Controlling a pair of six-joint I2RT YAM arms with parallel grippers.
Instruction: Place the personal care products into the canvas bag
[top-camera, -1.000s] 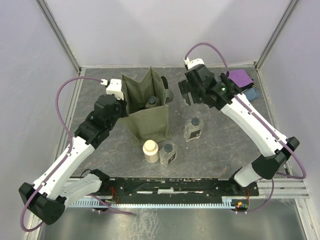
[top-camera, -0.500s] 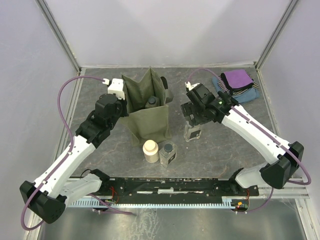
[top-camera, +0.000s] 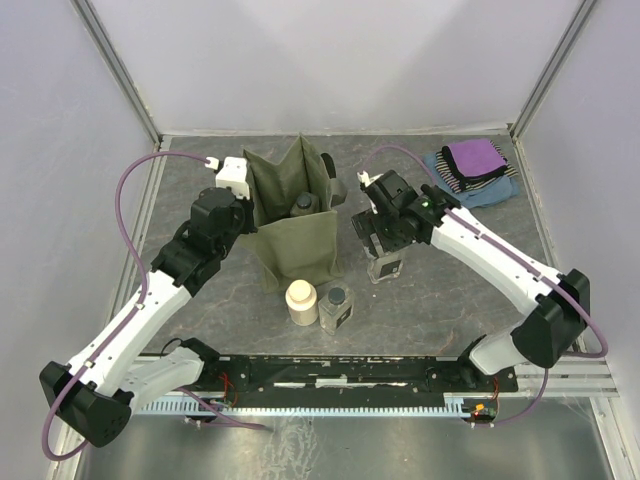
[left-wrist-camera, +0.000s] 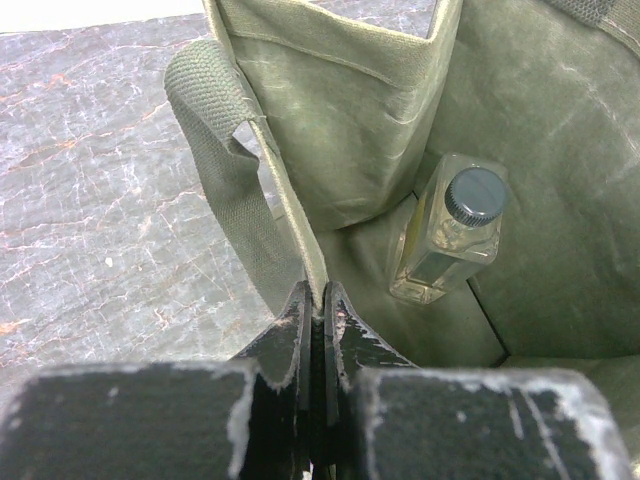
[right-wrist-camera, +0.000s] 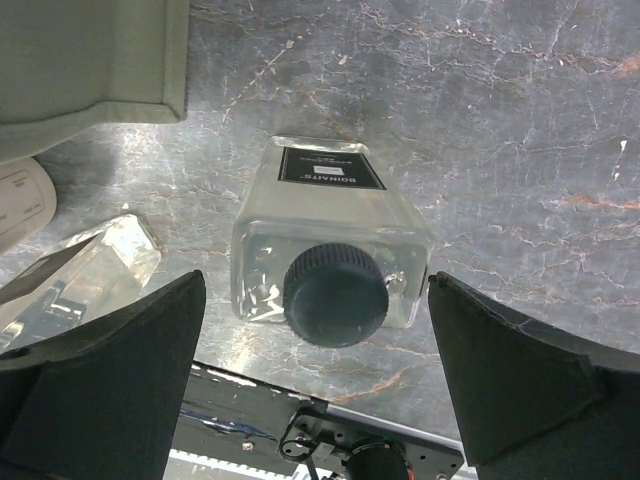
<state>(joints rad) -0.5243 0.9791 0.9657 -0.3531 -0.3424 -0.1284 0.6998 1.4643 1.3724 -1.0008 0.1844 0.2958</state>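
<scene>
The olive canvas bag (top-camera: 300, 235) stands open at centre left. My left gripper (top-camera: 248, 203) is shut on its left rim (left-wrist-camera: 300, 215), beside a handle (left-wrist-camera: 215, 120). One clear bottle with a dark cap (left-wrist-camera: 455, 225) stands inside the bag (top-camera: 303, 204). My right gripper (top-camera: 384, 243) hangs open directly over a second clear bottle (top-camera: 385, 267). In the right wrist view, its dark cap (right-wrist-camera: 335, 295) lies between the spread fingers (right-wrist-camera: 110, 380), which do not touch it. A cream jar (top-camera: 301, 302) and a third clear bottle (top-camera: 336, 308) stand side by side in front of the bag.
Folded purple, striped and blue cloths (top-camera: 470, 167) lie at the back right corner. The arm bases and a black rail (top-camera: 340, 372) run along the near edge. In the right wrist view the third bottle (right-wrist-camera: 80, 275) and the jar (right-wrist-camera: 20, 200) lie just left of the gripper.
My right arm has swung from the back, beside the bag, forward and down over the bottle on the table. My left gripper has stayed on the bag rim.
</scene>
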